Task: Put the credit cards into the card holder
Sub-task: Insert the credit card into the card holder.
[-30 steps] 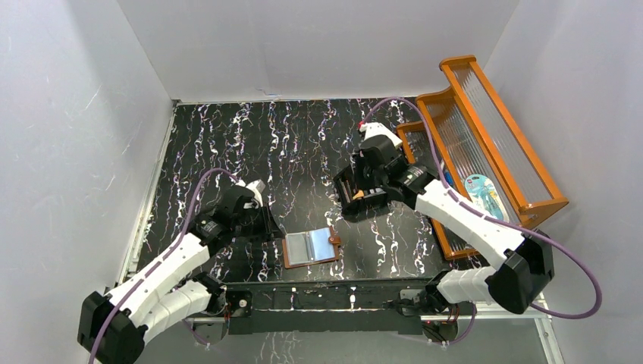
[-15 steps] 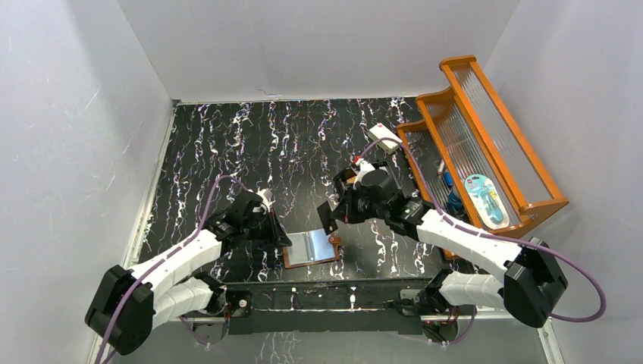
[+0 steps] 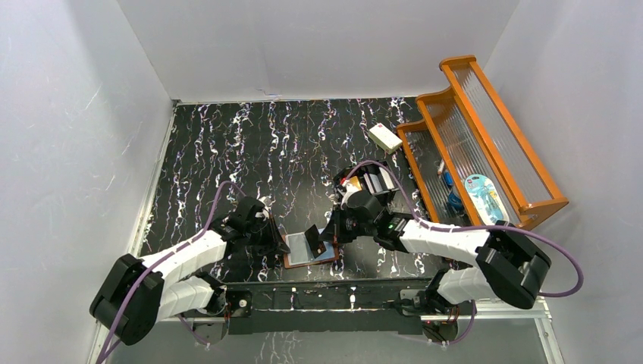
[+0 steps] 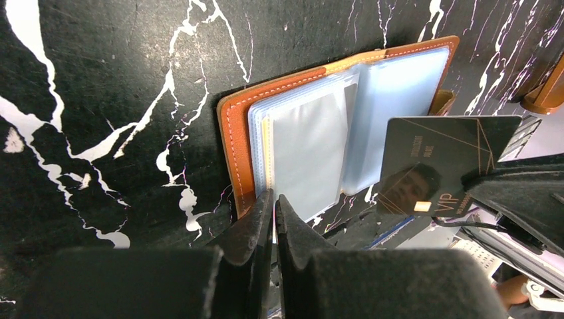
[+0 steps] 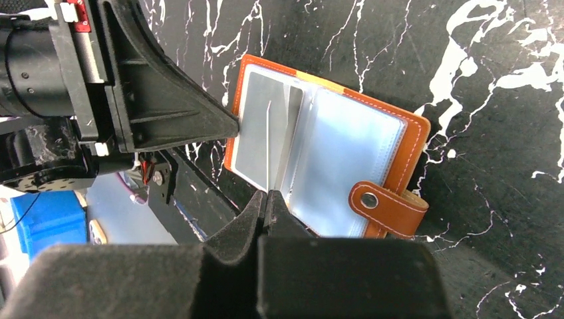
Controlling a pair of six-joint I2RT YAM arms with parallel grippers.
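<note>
The brown card holder (image 3: 301,251) lies open near the table's front edge, its pale blue-grey sleeves (image 4: 312,133) facing up and its snap tab (image 5: 379,203) at the right. At the holder's left edge my left gripper (image 3: 281,242) (image 4: 273,198) is shut, with a thin sleeve edge pinched between its tips. A dark grey credit card (image 4: 445,159) with gold lines stands on edge over the holder's middle, held in my shut right gripper (image 3: 328,230) (image 5: 268,194). In the right wrist view that card (image 5: 268,143) shows only as a thin line. Its lower edge is close above the sleeves; I cannot tell whether it touches them.
A black compartmented box (image 3: 370,184) with more cards stands behind the right gripper. Further back lies a white block (image 3: 385,137). An orange wooden rack (image 3: 485,144) holding small items lines the right side. The black rail of the arm bases (image 3: 326,292) runs just in front of the holder.
The right arm has carried the dark card from the black box forward and left to above the holder. The left gripper has moved to the holder's left edge and shut.
</note>
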